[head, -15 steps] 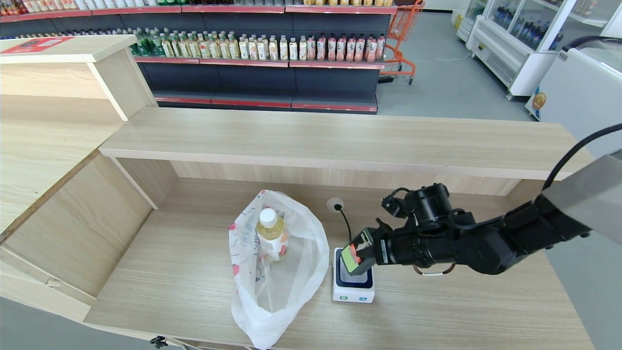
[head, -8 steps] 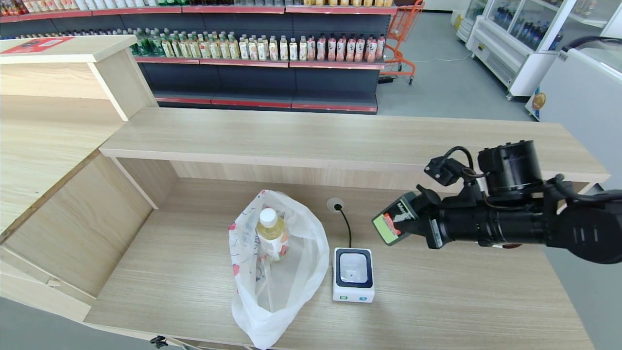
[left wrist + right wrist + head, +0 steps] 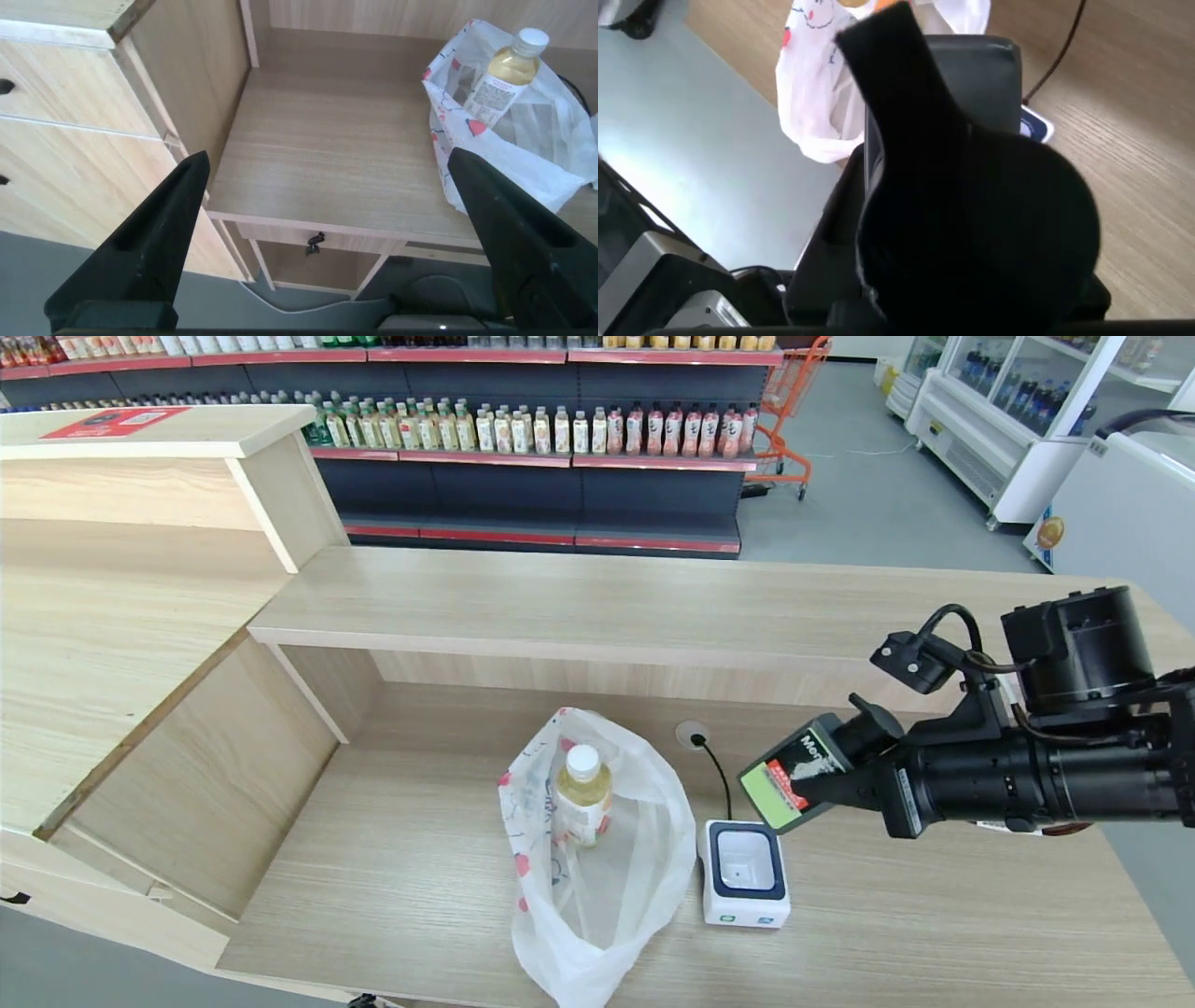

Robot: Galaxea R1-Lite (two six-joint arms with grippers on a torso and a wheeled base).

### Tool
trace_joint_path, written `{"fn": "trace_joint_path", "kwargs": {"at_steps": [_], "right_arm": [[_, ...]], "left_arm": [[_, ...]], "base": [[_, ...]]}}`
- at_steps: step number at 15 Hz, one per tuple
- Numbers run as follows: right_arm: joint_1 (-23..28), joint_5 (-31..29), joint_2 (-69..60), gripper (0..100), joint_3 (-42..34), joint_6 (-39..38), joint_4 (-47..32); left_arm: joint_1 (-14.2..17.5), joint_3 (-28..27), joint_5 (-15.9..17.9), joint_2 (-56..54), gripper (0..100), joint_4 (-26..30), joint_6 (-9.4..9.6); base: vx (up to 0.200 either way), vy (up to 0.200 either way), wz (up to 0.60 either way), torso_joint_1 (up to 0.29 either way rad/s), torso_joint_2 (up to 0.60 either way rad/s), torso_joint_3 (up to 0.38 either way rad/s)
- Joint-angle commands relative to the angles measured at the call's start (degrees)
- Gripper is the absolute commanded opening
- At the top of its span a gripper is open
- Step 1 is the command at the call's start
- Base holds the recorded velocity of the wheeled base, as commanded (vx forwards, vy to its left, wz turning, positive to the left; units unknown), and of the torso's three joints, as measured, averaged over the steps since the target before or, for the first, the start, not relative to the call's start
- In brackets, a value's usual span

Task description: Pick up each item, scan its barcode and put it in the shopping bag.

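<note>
Head view: right claw [image 3: 826, 782] grips a green-and-red box [image 3: 782, 786], scanner [image 3: 744, 873] below it. In the right wrist view the box is hard to distinguish from dark housing. Left claw [image 3: 327, 173] spread open, shopping bag [image 3: 509, 154] beyond.

nothing here reads cleanly to me. the small box [image 3: 789, 786] clamped in my right gripper [image 3: 822, 779] carries white lettering on its dark side, partly hidden, next to a green and red face. the bottle [image 3: 583, 791] in the shopping bag [image 3: 653, 831] wears a printed label, too small to make out. a red sign [image 3: 117, 422] lies on the raised counter [image 3: 215, 441], and a round orange sticker [image 3: 1050, 532] sits on the white freezer [image 3: 1120, 504]; both are illegible.
</note>
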State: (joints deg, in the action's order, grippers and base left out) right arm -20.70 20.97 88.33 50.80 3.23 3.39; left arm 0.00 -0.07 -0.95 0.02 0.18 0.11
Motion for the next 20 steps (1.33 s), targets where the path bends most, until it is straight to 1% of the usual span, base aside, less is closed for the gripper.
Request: {"fn": "trace_joint_path", "kwargs": {"at_steps": [1, 6, 7, 8, 9, 11, 12, 13, 15, 16, 20], "right_arm": [[-0.75, -0.14, 1.93, 0, -0.35, 0.11, 0.04], [-4.79, 0.39, 10.19, 0, -1.05, 0.46, 1.01], [-6.72, 0.04, 13.71, 0, -1.05, 0.72, 2.94], [-7.60, -0.58, 15.91, 0, -1.58, 1.43, 5.05], [-7.86, -1.98, 17.22, 0, -2.99, 3.10, 7.42], [-7.95, -2.34, 20.21, 0, -5.62, 7.84, 12.26], [-8.13, -2.34, 21.44, 0, -6.41, 8.90, 14.72], [-8.83, -2.51, 24.17, 0, -7.38, 9.51, 20.61], [-10.15, -2.69, 28.47, 0, -7.12, 9.69, 29.04], [-10.68, -2.69, 29.70, 0, -6.85, 9.78, 30.80], [-11.29, -4.80, 35.86, 0, -6.41, 19.09, 34.40]], "left_arm": [[0.00, -0.01, -0.02, -0.02, 100, -0.01, -0.11], [0.00, -0.01, -0.02, -0.02, 100, -0.01, -0.11], [0.00, -0.01, -0.02, -0.02, 100, -0.01, -0.02], [0.00, -0.01, -0.02, -0.02, 100, -0.01, -0.02], [0.00, -0.01, -0.02, -0.02, 100, -0.01, -0.11], [0.00, -0.01, -0.02, -0.02, 100, -0.01, -0.02], [0.00, -0.01, -0.02, -0.02, 100, -0.01, -0.11], [0.00, -0.01, -0.02, -0.02, 100, -0.01, -0.11], [0.00, -0.01, -0.02, -0.02, 100, -0.01, -0.11], [0.00, -0.01, -0.02, -0.02, 100, -0.01, -0.11], [0.00, -0.01, -0.02, -0.02, 100, -0.01, -0.11]], "base": [[0.000, 0.200, 0.00, -0.002, 0.01, 0.002], [0.000, 0.000, 0.00, 0.000, 0.00, 0.000], [0.000, 0.000, 0.00, 0.000, 0.00, 0.000], [0.000, 0.000, 0.00, 0.000, 0.00, 0.000], [0.000, 0.000, 0.00, 0.000, 0.00, 0.000], [0.000, 0.000, 0.00, 0.000, 0.00, 0.000], [0.000, 0.000, 0.00, 0.000, 0.00, 0.000], [0.000, 0.000, 0.00, 0.000, 0.00, 0.000], [0.000, 0.000, 0.00, 0.000, 0.00, 0.000], [0.000, 0.000, 0.00, 0.000, 0.00, 0.000], [0.000, 0.000, 0.00, 0.000, 0.00, 0.000]]}}
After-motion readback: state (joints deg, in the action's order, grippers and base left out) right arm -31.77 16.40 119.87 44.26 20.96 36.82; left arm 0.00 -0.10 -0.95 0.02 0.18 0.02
